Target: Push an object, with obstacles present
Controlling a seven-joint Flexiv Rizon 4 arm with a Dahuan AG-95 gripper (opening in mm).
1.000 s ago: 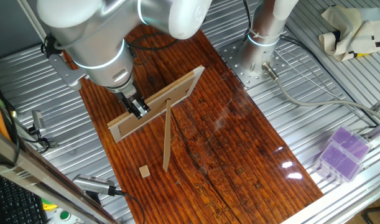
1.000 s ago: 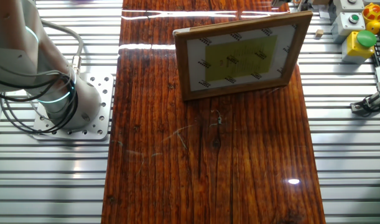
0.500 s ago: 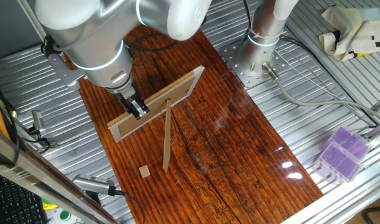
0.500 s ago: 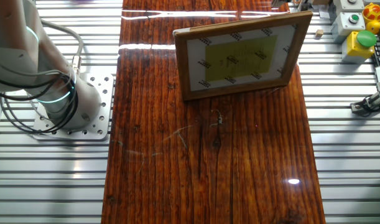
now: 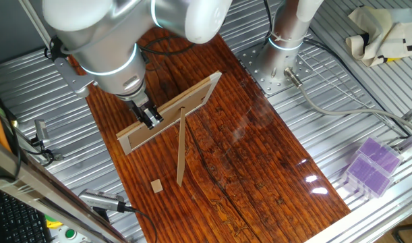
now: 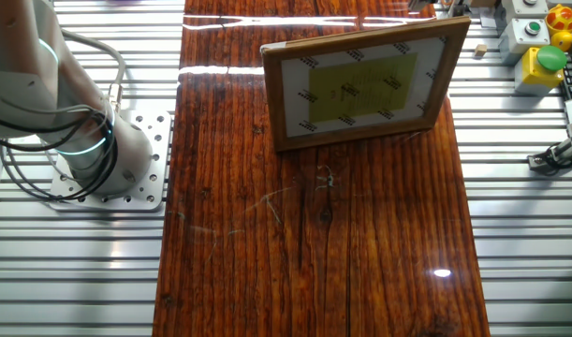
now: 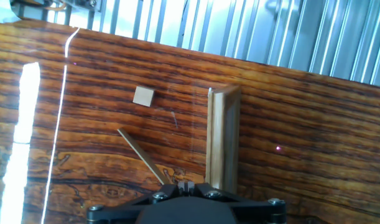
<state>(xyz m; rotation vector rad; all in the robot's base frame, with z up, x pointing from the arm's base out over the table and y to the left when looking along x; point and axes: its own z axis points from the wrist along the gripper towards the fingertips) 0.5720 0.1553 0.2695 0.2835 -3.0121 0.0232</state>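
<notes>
The tiny light-tan cube [image 5: 156, 185] lies on the dark wood-grain board [image 5: 253, 155], near its front left part; the hand view shows it too [image 7: 143, 96]. The wide pale bar [image 5: 170, 111] stands on edge across the board, and the thin strip [image 5: 181, 145] leans from it towards the cube. From the other fixed view the bar is a framed panel with a yellow-green face [image 6: 365, 82], and the cube is hidden. My gripper [image 5: 150, 118] is shut and empty, just beside the bar's near face, well behind the cube. In the hand view its fingertips [image 7: 185, 185] sit between the strip [image 7: 140, 157] and the bar's edge [image 7: 222, 137].
The arm's base [image 5: 286, 37] stands at the back right, on the ribbed metal table. A purple box [image 5: 371, 165] lies at the right. Metal tools [image 5: 104, 201] lie off the board's front left corner. A button box [image 6: 538, 56] sits beside the board.
</notes>
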